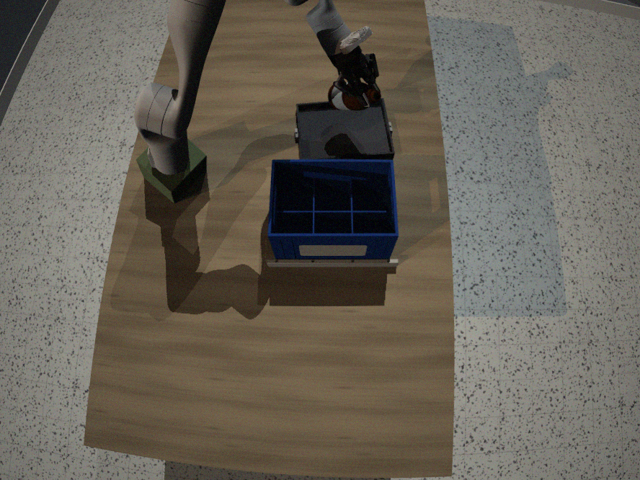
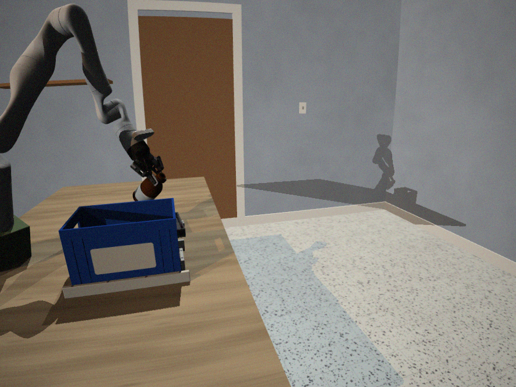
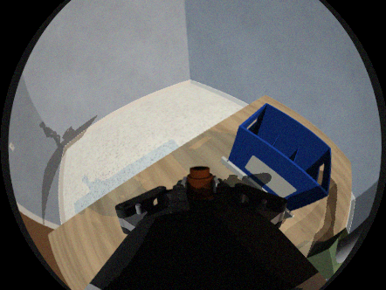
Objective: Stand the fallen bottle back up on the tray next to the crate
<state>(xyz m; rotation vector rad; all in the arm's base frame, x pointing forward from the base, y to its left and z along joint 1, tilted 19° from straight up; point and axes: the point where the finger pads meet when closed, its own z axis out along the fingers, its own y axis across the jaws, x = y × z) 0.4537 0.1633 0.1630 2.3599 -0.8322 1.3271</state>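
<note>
The brown bottle (image 1: 343, 98) (image 2: 150, 188) (image 3: 200, 180) with a white label is tilted in the air, its neck up to the right and its base down to the left in the exterior view. My gripper (image 1: 365, 94) (image 2: 156, 176) (image 3: 200, 182) is shut on it near the neck. The bottle hangs over the back edge of the dark tray (image 1: 364, 124), and a dark shadow lies on the tray floor. The blue crate (image 1: 285, 249) (image 2: 166, 245) (image 3: 306, 185) stands in front of the tray. The bottle's base is hidden in the wrist view.
The crate has inner dividers and no bottle shows in it. A pale strip (image 1: 331, 264) (image 2: 125, 285) lies along the crate's front foot. The green robot base block (image 1: 188, 184) stands left of the crate. The table's right edge is a short way right of the tray and crate.
</note>
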